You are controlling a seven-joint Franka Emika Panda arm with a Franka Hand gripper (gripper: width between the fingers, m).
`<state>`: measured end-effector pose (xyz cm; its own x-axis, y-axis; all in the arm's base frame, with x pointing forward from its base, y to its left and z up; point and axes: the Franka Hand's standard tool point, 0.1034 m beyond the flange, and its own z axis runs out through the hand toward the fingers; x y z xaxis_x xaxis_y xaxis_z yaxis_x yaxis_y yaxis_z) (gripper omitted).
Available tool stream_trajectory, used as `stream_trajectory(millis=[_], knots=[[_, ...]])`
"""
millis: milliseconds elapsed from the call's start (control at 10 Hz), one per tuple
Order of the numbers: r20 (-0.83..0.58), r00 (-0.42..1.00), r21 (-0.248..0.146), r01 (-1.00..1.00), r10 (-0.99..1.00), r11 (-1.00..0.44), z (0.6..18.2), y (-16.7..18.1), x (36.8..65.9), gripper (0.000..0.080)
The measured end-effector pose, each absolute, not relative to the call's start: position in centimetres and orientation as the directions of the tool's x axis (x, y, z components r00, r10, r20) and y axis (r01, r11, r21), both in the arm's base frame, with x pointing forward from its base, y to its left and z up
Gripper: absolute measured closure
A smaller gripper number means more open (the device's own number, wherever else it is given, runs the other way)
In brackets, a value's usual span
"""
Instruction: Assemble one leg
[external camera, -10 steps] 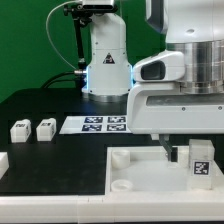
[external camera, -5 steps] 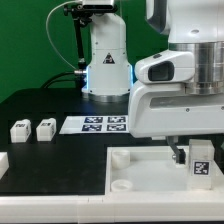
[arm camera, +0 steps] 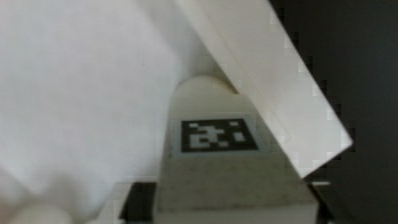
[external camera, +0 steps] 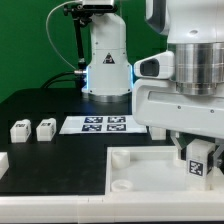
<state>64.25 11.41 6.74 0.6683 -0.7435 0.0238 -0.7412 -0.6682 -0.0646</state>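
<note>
My gripper [external camera: 194, 156] is shut on a leg [external camera: 198, 163], a small white block with a black-and-white tag facing the camera. It holds the leg upright over the right part of the large white rimmed panel [external camera: 135, 160]. In the wrist view the leg [arm camera: 217, 140] runs up from between my dark fingers [arm camera: 143, 202], its tag showing, with the panel [arm camera: 71, 100] and its raised rim [arm camera: 267, 70] behind it. Whether the leg's lower end touches the panel is hidden. Two more legs [external camera: 18, 129] [external camera: 45, 128] stand on the black table at the exterior view's left.
The marker board [external camera: 100, 124] lies flat behind the panel, in front of the arm's white base [external camera: 105, 65]. Another white part [external camera: 3, 160] shows at the left edge. The panel has a round socket [external camera: 121, 185] near its front left corner.
The arm's wrist has turned and my gripper has moved down and closed around the leg, which has barely moved. The two loose legs have not moved.
</note>
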Motion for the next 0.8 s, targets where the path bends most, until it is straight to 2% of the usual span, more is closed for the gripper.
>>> stream_trajectory(millis=[200,300,600,800], knots=[[-0.052,0.343,-0.084,-0.938,-0.938,-0.338,6.68,11.17,64.12,0.0509],[-0.094,0.088,-0.077,-0.994,-0.992,-0.081,6.65,11.36,64.01,0.0508],[-0.128,-0.252,-0.033,-0.965,-0.959,0.258,6.73,11.65,63.98,0.0508],[-0.135,-0.371,-0.018,-0.926,-0.919,0.376,6.75,11.56,64.02,0.0508]])
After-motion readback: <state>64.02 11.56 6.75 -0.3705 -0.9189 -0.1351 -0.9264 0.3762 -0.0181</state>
